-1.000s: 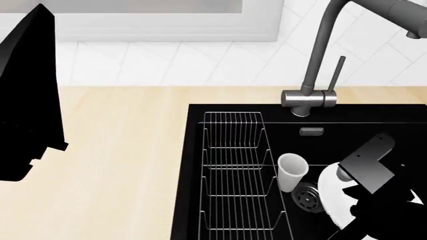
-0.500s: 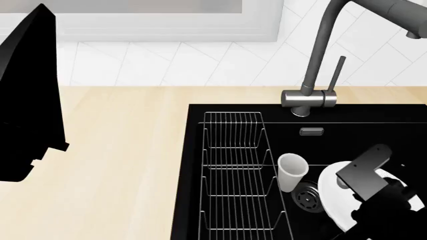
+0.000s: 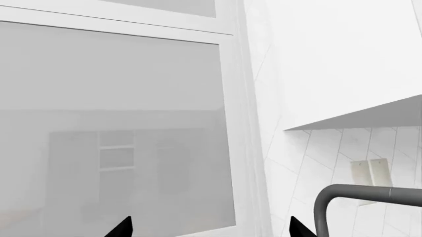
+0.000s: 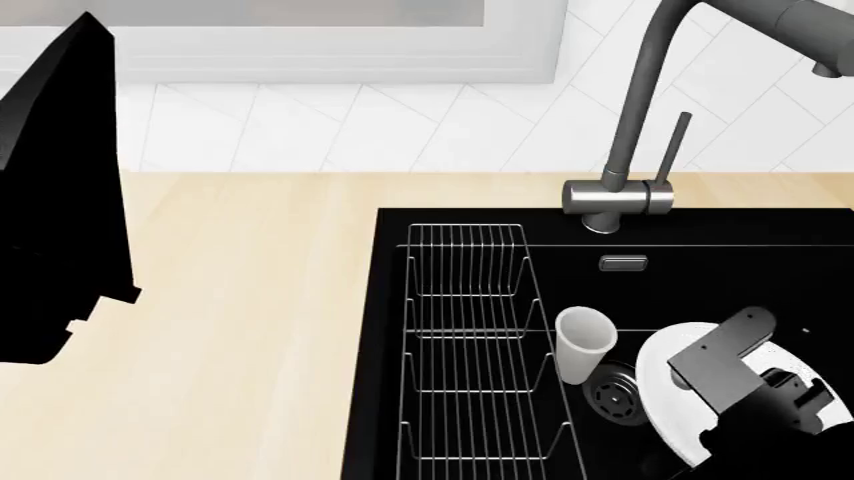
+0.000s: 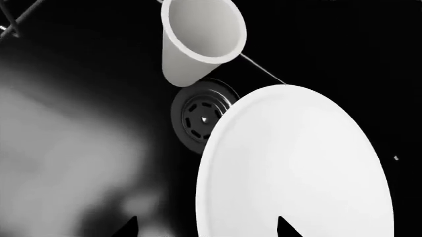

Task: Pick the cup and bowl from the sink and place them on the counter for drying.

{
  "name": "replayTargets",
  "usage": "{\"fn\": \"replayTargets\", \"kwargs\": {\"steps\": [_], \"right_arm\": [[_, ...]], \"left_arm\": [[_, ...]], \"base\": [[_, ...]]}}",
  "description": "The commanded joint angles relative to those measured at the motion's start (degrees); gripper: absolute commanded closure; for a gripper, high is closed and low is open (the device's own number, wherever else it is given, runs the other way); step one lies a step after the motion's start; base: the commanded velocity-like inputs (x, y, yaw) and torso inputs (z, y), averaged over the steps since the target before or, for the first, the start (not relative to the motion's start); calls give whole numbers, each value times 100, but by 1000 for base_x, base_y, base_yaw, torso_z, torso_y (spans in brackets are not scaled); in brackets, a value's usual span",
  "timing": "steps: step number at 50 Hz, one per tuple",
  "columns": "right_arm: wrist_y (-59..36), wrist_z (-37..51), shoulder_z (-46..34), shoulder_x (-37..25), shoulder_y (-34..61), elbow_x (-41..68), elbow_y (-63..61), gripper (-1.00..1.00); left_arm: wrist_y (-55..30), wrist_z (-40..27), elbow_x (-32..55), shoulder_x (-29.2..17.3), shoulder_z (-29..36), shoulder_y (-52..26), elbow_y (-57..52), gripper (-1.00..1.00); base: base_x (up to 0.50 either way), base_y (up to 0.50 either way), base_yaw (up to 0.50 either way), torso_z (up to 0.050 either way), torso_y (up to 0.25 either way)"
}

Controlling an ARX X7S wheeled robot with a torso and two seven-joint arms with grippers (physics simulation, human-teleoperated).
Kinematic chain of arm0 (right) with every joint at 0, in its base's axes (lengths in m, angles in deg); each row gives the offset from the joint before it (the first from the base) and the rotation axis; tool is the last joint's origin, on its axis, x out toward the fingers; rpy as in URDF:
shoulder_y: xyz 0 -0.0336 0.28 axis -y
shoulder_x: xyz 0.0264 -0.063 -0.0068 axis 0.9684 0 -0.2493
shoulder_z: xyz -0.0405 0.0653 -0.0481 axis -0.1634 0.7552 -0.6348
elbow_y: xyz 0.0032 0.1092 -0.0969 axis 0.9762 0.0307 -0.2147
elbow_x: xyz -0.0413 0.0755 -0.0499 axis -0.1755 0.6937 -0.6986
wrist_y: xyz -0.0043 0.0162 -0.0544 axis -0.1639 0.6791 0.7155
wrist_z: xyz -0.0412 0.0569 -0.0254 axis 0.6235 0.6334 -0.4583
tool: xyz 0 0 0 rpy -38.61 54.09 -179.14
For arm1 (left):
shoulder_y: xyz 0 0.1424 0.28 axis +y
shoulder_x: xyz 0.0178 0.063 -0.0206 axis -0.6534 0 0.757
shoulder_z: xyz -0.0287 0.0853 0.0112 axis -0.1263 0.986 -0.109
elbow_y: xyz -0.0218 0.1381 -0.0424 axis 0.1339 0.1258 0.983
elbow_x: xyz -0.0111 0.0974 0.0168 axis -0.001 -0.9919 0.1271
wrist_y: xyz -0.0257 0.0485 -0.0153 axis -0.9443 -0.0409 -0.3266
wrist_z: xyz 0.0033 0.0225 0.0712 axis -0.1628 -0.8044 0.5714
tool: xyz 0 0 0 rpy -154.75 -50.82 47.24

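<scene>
- While the right gripper hangs over the bowl, jaws spread and empty, the reach for it seems underway.
- Cup stands at the bowl's ten o'clock, both in the sink.
- Next: descend, straddle the rim.
- Left gripper: tips apart, empty.

Even, bright, shadowless rendered light; the sink reads near-black, with a hazy, perhaps defocused grey patch inside
</scene>
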Motion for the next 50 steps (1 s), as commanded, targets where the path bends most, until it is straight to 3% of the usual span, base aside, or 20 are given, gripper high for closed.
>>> {"fn": "replayTargets", "kwargs": {"steps": [1,50], "right_arm": [[352,-19,-104,2,-341,-335,119,-100],[1074,-154,-582,488,-719,-1443,800,-100]], "left_arm": [[-78,-16,24,58,-53,-7,5,-100],[-51,-15,-33,60,-126,137,17,-100]], "base": [[0,0,0,0,0],[0,0,0,0,0]]}}
